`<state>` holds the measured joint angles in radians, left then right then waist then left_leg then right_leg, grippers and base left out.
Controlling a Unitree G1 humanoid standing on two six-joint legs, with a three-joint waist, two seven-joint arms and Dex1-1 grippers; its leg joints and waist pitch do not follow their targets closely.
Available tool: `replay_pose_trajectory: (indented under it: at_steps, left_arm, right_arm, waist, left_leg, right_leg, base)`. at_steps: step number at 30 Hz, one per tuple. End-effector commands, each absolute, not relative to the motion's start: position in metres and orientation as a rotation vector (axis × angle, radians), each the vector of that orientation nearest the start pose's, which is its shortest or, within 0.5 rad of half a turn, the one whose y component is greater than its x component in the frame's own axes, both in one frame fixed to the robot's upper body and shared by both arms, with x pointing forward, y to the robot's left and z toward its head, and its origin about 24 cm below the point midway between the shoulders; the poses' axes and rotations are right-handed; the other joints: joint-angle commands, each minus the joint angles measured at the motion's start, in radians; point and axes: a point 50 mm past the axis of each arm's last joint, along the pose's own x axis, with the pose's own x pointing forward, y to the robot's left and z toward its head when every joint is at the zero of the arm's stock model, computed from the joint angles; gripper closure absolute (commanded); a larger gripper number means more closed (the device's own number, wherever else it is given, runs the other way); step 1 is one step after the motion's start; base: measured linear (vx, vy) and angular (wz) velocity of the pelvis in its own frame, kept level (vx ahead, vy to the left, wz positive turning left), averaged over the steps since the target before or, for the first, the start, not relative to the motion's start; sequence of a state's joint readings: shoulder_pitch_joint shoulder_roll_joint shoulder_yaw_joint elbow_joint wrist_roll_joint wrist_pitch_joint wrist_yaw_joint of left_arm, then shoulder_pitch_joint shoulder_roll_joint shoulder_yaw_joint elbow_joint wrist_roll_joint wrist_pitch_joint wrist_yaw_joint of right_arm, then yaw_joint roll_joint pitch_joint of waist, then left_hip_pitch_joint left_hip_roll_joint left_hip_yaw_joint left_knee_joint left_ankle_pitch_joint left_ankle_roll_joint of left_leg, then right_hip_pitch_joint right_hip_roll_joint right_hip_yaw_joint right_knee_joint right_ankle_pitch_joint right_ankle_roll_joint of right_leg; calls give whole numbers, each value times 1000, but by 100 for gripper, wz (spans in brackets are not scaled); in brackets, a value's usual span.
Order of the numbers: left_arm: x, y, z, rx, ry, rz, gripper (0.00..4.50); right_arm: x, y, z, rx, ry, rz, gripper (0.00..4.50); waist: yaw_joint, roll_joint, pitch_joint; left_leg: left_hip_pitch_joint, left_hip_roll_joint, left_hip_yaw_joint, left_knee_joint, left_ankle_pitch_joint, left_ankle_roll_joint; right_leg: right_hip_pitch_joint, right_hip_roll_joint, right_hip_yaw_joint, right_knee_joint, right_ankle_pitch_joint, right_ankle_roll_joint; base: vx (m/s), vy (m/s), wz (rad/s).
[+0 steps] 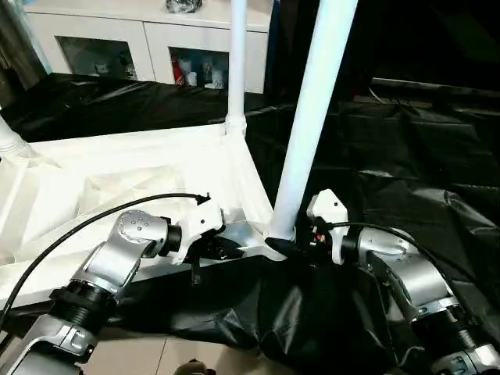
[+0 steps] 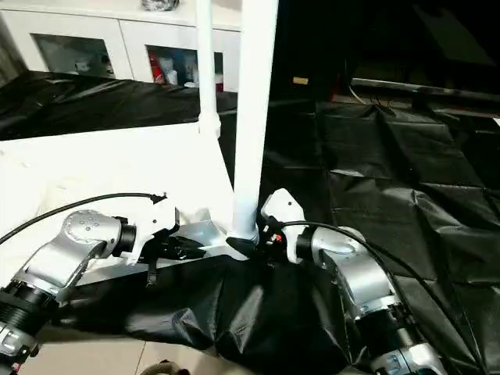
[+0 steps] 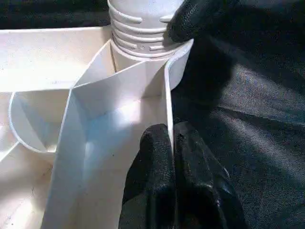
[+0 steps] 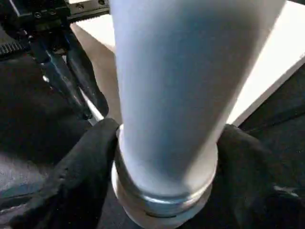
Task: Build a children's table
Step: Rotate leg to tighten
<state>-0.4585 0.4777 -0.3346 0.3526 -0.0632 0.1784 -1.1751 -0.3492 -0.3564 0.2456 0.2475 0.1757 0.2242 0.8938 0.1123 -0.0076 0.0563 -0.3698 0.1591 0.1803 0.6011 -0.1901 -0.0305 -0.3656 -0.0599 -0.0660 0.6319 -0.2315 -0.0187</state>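
Tabletop (image 1: 117, 168) rim is pinched by the left gripper (image 3: 171, 143) for steadiness while the leg (image 1: 312, 117), at its 1 o'clock, is clasped by the right gripper (image 4: 167, 157).

Black sheet (image 1: 406, 148) carries upturned tabletop (image 1: 117, 180).

no text, label, brand, number or sign can be read anywhere in these views. the small items behind the glass doors of the white cabinet (image 1: 148, 47) are too small and blurred to show any lettering.
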Motion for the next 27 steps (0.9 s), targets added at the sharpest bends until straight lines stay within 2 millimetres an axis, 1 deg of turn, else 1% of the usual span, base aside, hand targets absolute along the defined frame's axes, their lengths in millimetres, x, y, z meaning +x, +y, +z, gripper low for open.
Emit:
replay_pose_trajectory:
  at_steps: [1, 3, 5, 7, 8, 9, 10, 11, 12, 13, 15, 16, 17, 18, 19, 20, 21, 22, 23, 24, 25, 27]
  left_arm:
    - [291, 138, 52, 418, 446, -1395, 450]
    - [291, 138, 52, 418, 446, -1395, 450]
    - [291, 138, 51, 411, 446, -1391, 450]
    - [292, 138, 50, 409, 447, -1378, 450]
    - [292, 138, 50, 409, 447, -1370, 450]
    - [292, 138, 50, 409, 447, -1370, 450]
    - [304, 135, 49, 407, 441, -1251, 450]
    - [305, 135, 49, 406, 439, -1236, 450]
    - [311, 133, 50, 402, 434, -1181, 450]
    - [316, 129, 51, 379, 419, -1143, 450]
    - [320, 124, 53, 358, 406, -1116, 450]
    - [332, 107, 58, 323, 371, -1045, 450]
    - [332, 107, 58, 323, 371, -1045, 450]
    - [334, 103, 59, 319, 365, -1032, 450]
    - [335, 101, 60, 317, 361, -1024, 450]
    - [338, 95, 61, 309, 354, -1008, 450]
    - [338, 95, 61, 309, 354, -1008, 450]
    - [342, 90, 62, 313, 344, -988, 450]
    - [344, 86, 63, 317, 338, -980, 450]
    - [345, 82, 64, 327, 326, -981, 450]
    - [345, 80, 65, 329, 320, -992, 450]
    - [344, 79, 65, 327, 317, -1004, 450]
  right_arm:
    - [291, -128, 49, -208, 291, 1076, 163]
    - [291, -128, 49, -208, 291, 1076, 163]
    - [291, -128, 49, -207, 291, 1074, 174]
    - [291, -128, 48, -204, 293, 1072, 176]
    - [291, -128, 47, -203, 294, 1071, 176]
    - [291, -128, 47, -203, 294, 1071, 178]
    - [292, -126, 40, -161, 301, 990, 178]
    - [293, -125, 39, -156, 303, 979, 178]
    - [294, -124, 36, -133, 309, 933, 178]
    - [296, -122, 32, -109, 317, 881, 178]
    - [297, -120, 30, -90, 324, 840, 178]
    - [301, -105, 23, -10, 336, 741, 178]
    - [301, -105, 23, -10, 336, 741, 178]
    - [302, -102, 22, 5, 337, 727, 178]
    - [302, -100, 22, 14, 338, 717, 178]
    - [304, -94, 21, 24, 338, 685, 178]
    - [304, -94, 21, 24, 338, 685, 178]
    - [307, -88, 21, 27, 332, 661, 178]
    - [310, -82, 21, 27, 324, 644, 143]
    - [311, -76, 23, 59, 318, 650, 122]
    - [311, -71, 25, 88, 311, 666, 108]
    - [311, -68, 27, 107, 304, 680, 99]
  waist:
    - [-10, 0, -57]
    - [-10, -1, -56]
    - [-11, -3, -57]
    - [-10, -1, -56]
    - [-10, -3, -56]
    - [-11, -3, -56]
    - [-12, -7, -55]
    - [-12, -10, -55]
    - [-11, -6, -52]
    - [-12, -9, -53]
    - [-14, -9, -53]
    - [-17, -9, -53]
    - [-19, -10, -53]
    - [-19, -12, -56]
    - [-19, -11, -57]
    - [-20, -6, -57]
    - [-24, -8, -57]
    - [-26, -4, -58]
    - [-26, -6, -58]
    - [-26, 1, -57]
    - [-26, -1, -57]
    - [-26, -1, -58]
  left_leg:
    - [21, 86, -32, -82, -192, 2]
    - [20, 85, -32, -82, -193, 3]
    - [20, 86, -31, -82, -191, 6]
    - [20, 86, -31, -82, -195, 5]
    - [19, 86, -31, -82, -194, 7]
    - [20, 85, -31, -83, -195, 7]
    - [20, 86, -30, -83, -195, 7]
    - [20, 86, -30, -83, -195, 7]
    - [24, 85, -30, -84, -213, -1]
    - [24, 84, -31, -85, -226, -13]
    - [21, 86, -33, -88, -229, -21]
    - [25, 85, -31, -88, -232, -23]
    - [26, 84, -31, -88, -240, -29]
    - [22, 83, -33, -87, -229, -29]
    - [19, 84, -30, -86, -205, -21]
    - [19, 84, -31, -85, -200, -19]
    - [19, 82, -28, -85, -196, -14]
    - [18, 80, -27, -84, -187, -13]
    - [18, 80, -28, -84, -187, -11]
    - [18, 81, -28, -84, -191, -12]
    - [18, 81, -29, -85, -195, -11]
    - [17, 84, -30, -86, -201, -7]
  right_leg:
    - [26, -108, 66, -81, -135, -218]
    - [26, -108, 66, -82, -139, -217]
    - [26, -109, 67, -83, -144, -215]
    - [25, -108, 66, -83, -152, -214]
    - [25, -108, 66, -83, -153, -213]
    - [25, -108, 66, -84, -157, -212]
    - [24, -107, 66, -84, -161, -212]
    - [23, -109, 67, -85, -166, -213]
    - [19, -111, 68, -91, -207, -210]
    - [20, -112, 67, -93, -247, -199]
    - [22, -113, 66, -96, -265, -185]
    - [16, -111, 67, -96, -261, -183]
    - [14, -113, 68, -97, -270, -185]
    - [20, -115, 66, -95, -262, -183]
    - [21, -115, 68, -94, -233, -181]
    - [21, -116, 68, -92, -217, -182]
    - [18, -111, 68, -93, -201, -183]
    - [20, -111, 68, -92, -183, -187]
    - [21, -112, 67, -93, -183, -189]
    - [21, -113, 68, -93, -185, -189]
    - [22, -114, 68, -95, -188, -190]
    - [24, -115, 69, -93, -181, -189]
  base:
    - [0, 0, 0]
    - [0, 0, 0]
    - [0, 0, 0]
    - [0, 0, 0]
    - [0, 0, 0]
    - [0, 0, 0]
    - [0, 0, 0]
    - [0, 0, 0]
    - [0, 0, 0]
    - [0, 0, 0]
    - [0, 0, 0]
    - [0, 0, 0]
    - [0, 0, 0]
    - [0, 0, 0]
    - [0, 0, 0]
    - [0, 0, 0]
    - [0, 0, 0]
    - [0, 0, 0]
    - [0, 0, 0]
    - [0, 0, 0]
    - [0, 0, 0]
    - [0, 0, 0]
